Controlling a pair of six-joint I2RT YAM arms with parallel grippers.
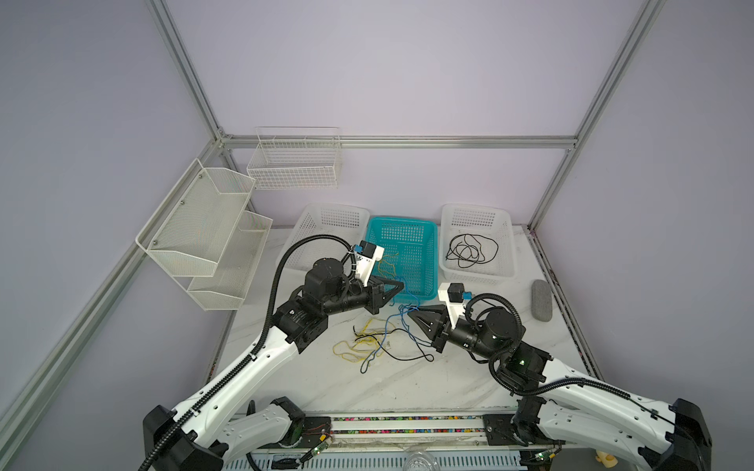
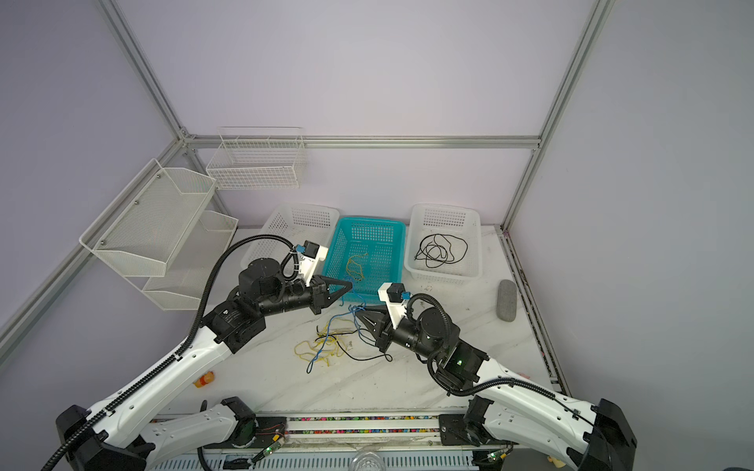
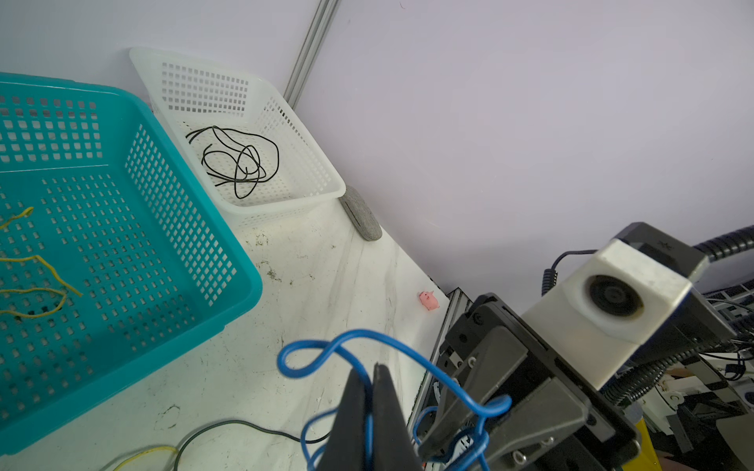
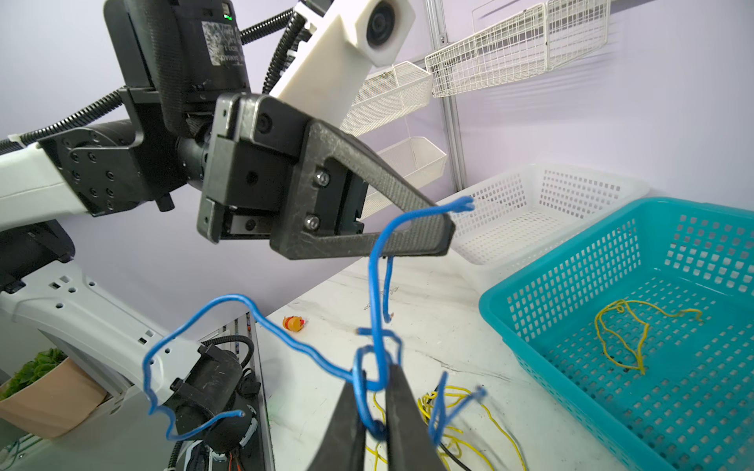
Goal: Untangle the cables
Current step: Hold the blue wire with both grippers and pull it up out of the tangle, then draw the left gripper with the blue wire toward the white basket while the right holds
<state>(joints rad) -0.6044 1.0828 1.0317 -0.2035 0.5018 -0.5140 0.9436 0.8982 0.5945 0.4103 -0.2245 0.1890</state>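
The left claw [image 1: 399, 286] and right claw [image 1: 412, 317] both touch the blue cable [image 1: 402, 314] beside the teal basket [image 1: 402, 220].

On the white marble counter [image 1: 408, 383]: a blue-green plastic basket [image 1: 408, 236] between two white plastic baskets [image 1: 326, 220] [image 1: 475, 216], a grey oval pad [image 1: 542, 300], a tiny pink pig toy [image 3: 428, 300].

Overhead stereo pair; two wrist close-ups

Left gripper [image 1: 402, 284], right gripper [image 1: 409, 317]: both closed
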